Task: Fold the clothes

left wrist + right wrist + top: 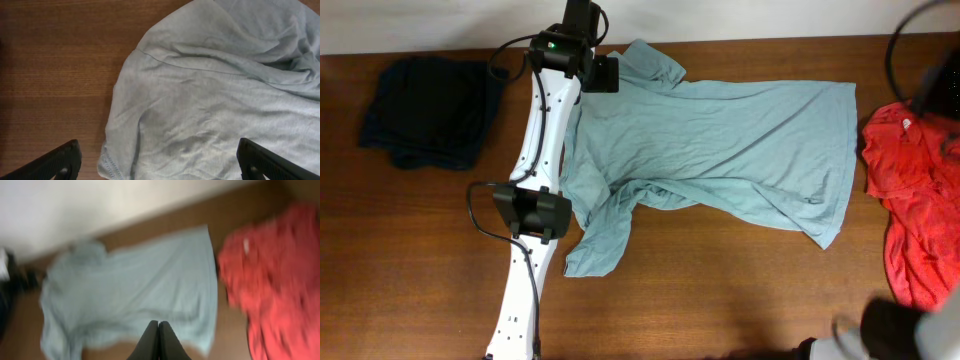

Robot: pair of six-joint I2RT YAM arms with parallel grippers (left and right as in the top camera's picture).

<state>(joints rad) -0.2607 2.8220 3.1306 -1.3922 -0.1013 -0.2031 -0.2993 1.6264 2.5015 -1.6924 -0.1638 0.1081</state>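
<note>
- overhead: a pale grey-teal t-shirt [740,150] lies spread across the middle of the wooden table [720,300], its hem toward the right and its neck end toward the left. one sleeve lies flat at the far edge; the other is rumpled and twisted at the near left.
- a dark navy garment [425,110] sits bunched at the far left, well apart from the t-shirt. a red shirt [915,210] lies crumpled at the right edge, just beside the hem.
- the white left arm [542,150] reaches from the near edge to the far sleeve.
- left wrist: the left gripper [159,150] hangs over a sleeve of the t-shirt, its jaws spread wide with one black finger at each lower corner. nothing is between them except cloth lying below (wrinkled, with a stitched hem edge on bare wood).
- right wrist: the view is blurred. the right gripper [158,326] is clenched, finger against finger, grasping nothing. beyond it lie the t-shirt and the red shirt, with a pale wall [100,205] behind.
</note>
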